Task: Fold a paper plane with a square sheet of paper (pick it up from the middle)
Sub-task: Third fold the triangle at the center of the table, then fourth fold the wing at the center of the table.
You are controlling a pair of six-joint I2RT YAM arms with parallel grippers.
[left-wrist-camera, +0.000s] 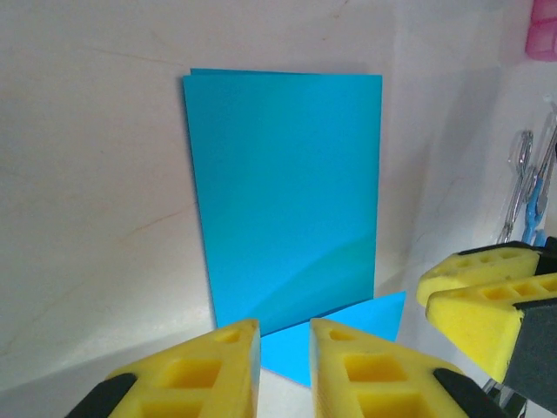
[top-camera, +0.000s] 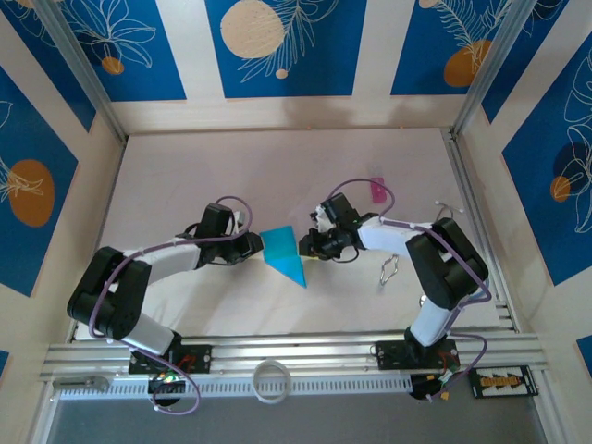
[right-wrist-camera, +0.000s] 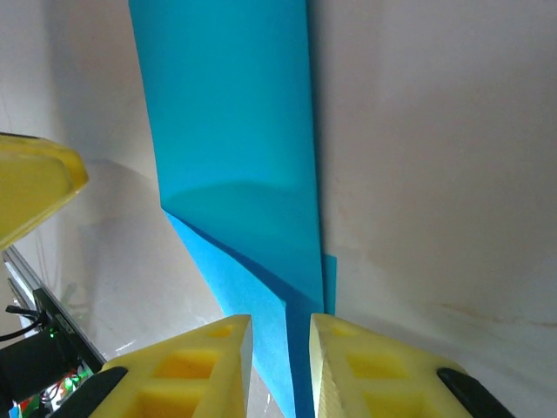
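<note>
The square sheet of paper (top-camera: 285, 254) is cyan and folded into a pointed wedge, lying on the table between both grippers with its tip toward the near edge. In the left wrist view the sheet (left-wrist-camera: 287, 192) has one flap raised, and a lower layer runs into the gap of my left gripper (left-wrist-camera: 285, 335), whose jaws stand slightly apart. My left gripper (top-camera: 259, 244) is at the paper's left edge. My right gripper (top-camera: 311, 244) is at the right edge. Its jaws (right-wrist-camera: 281, 326) are also slightly apart, with the sheet's (right-wrist-camera: 235, 131) creased edge passing between them unpinched.
A small pink object (top-camera: 377, 191) lies behind the right arm. A metal wire clip (top-camera: 388, 268) lies beside the right forearm. A white ring (top-camera: 270, 381) hangs at the front rail. Patterned blue walls enclose the table on three sides.
</note>
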